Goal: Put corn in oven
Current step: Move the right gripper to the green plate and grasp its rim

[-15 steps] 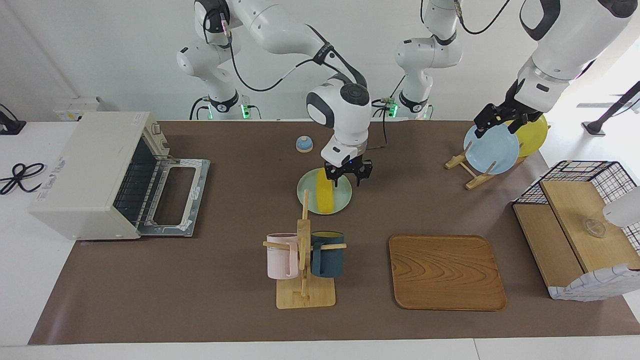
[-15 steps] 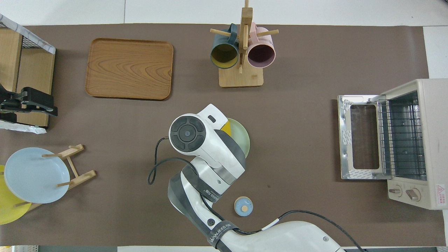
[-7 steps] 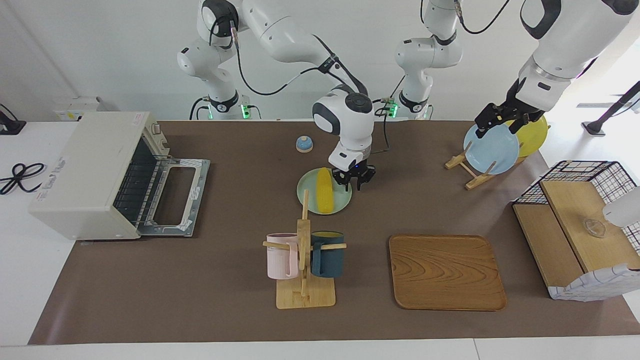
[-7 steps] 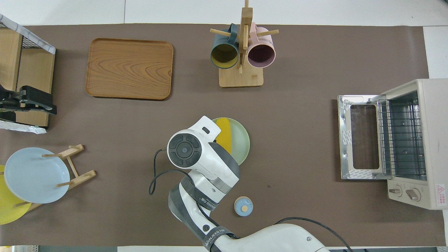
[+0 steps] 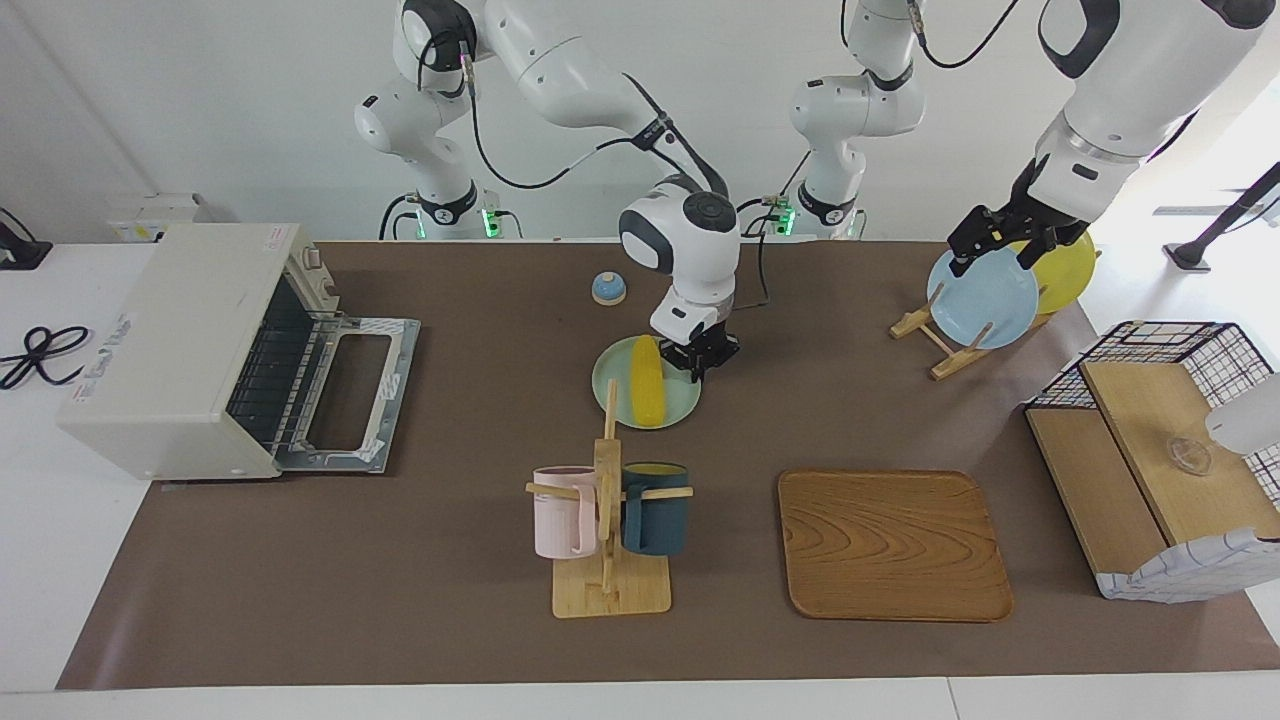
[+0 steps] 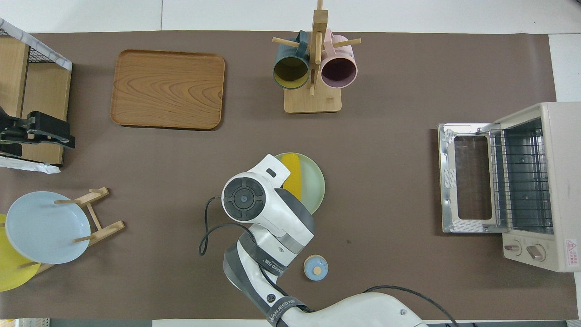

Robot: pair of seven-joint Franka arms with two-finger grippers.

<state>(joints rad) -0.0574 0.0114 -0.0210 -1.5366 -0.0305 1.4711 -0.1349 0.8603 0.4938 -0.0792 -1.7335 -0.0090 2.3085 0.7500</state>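
Note:
The corn lies on a pale green plate in the middle of the table; it also shows in the overhead view. My right gripper is low at the plate's rim, beside the corn's nearer end, on the side toward the left arm's end. In the overhead view its hand covers that spot. The off-white oven stands at the right arm's end with its door folded down and its wire rack showing. My left gripper waits in the air over the wire-and-wood basket box.
A mug rack with a pink and a dark mug stands farther from the robots than the plate. A wooden tray lies beside it. A wire-and-wood basket box, a blue plate, a yellow plate and a small blue knob are also here.
My right gripper has come down from above the plate to its rim beside the corn. The plate has shifted very slightly. The left arm has barely moved.

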